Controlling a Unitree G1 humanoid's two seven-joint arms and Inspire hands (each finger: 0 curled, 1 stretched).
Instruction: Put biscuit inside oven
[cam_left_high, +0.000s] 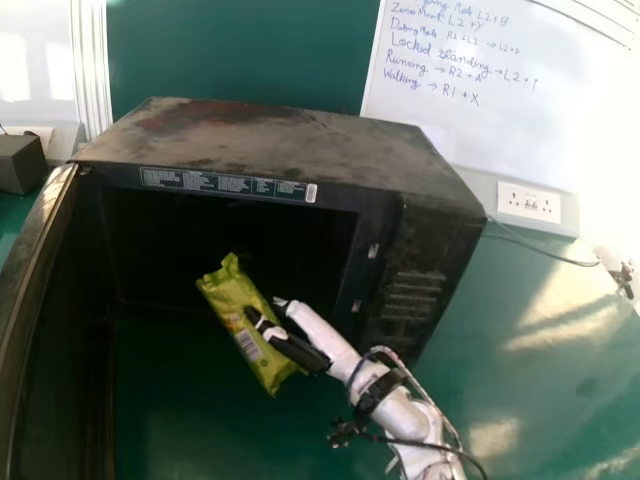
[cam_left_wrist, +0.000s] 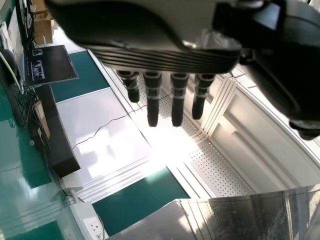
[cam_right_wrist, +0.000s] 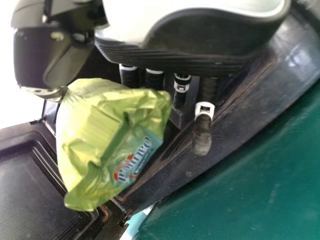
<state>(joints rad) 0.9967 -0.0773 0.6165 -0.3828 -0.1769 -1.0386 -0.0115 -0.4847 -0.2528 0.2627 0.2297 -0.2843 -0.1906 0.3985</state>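
A green biscuit packet hangs tilted before the dark open cavity of the oven, in the head view's middle. My right hand is shut on it, its arm coming in from the bottom right. In the right wrist view the packet sits between the thumb and fingers of my right hand. The oven door stands swung open at the left. In the left wrist view my left hand has its fingers straight, with nothing held.
The green table stretches to the right of the oven. A wall socket with a cable is behind it on the right, below a whiteboard. A dark box stands at the far left.
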